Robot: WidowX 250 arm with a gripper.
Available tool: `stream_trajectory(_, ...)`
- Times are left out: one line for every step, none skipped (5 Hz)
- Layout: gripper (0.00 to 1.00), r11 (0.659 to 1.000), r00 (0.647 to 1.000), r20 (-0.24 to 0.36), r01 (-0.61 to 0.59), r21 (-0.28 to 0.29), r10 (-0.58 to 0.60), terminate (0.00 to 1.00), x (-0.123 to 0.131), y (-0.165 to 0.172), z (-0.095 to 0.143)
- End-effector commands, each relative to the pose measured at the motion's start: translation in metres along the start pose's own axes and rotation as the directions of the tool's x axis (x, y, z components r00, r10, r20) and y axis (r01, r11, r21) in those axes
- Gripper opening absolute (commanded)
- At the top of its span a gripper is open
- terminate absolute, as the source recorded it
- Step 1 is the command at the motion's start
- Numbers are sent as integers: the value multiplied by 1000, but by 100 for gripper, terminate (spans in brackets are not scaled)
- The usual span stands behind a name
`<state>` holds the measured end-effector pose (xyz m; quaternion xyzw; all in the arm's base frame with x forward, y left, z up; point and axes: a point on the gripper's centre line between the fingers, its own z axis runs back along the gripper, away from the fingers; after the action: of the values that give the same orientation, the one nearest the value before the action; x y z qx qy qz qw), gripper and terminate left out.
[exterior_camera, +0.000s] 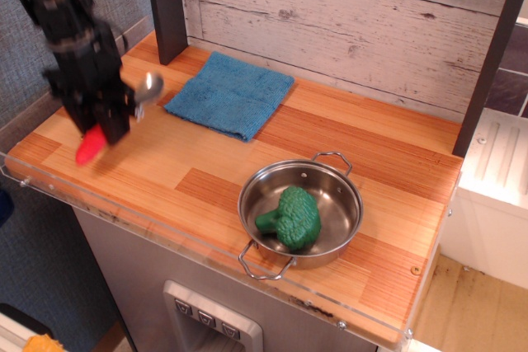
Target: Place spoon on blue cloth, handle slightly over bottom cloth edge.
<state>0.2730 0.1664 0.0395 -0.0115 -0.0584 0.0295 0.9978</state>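
1. One black gripper [101, 121] sits at the upper left of the frame, blurred, with its fingers closed around the middle of the spoon [115, 117].
2. Red handle end [89, 146] sticks out below the gripper toward the lower left; the shiny bowl [149, 84] shows just to the gripper's upper right.
3. Whether the spoon touches the counter [206, 171] or hangs just above it cannot be told through the blur.
4. Right of the spoon bowl, near it but apart, lies the blue cloth [231, 92], flat on the wood in the upper middle of the frame, one corner pointing toward the lower right.
5. Nothing rests on the cloth; the spoon is entirely to its left.
6. Behind the cloth runs a whitewashed plank wall [346, 22], with a dark post [167, 6] standing at the cloth's upper left.
7. Lower right of the cloth, well apart from it, a steel pot [334, 232] with two wire handles stands near the front edge of the counter.
8. Inside the pot lies a green broccoli [290, 218], leaning toward the pot's left side.
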Motion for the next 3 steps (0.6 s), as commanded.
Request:
stream_trajectory(0,993,990,96,111,-36,-107,0,66,-62,44)
stream_trajectory(0,986,984,83,160,-50,-156,0,88,-79,31)
stream_trajectory(0,985,985,47,166,-49,-163,0,96,-82,16)
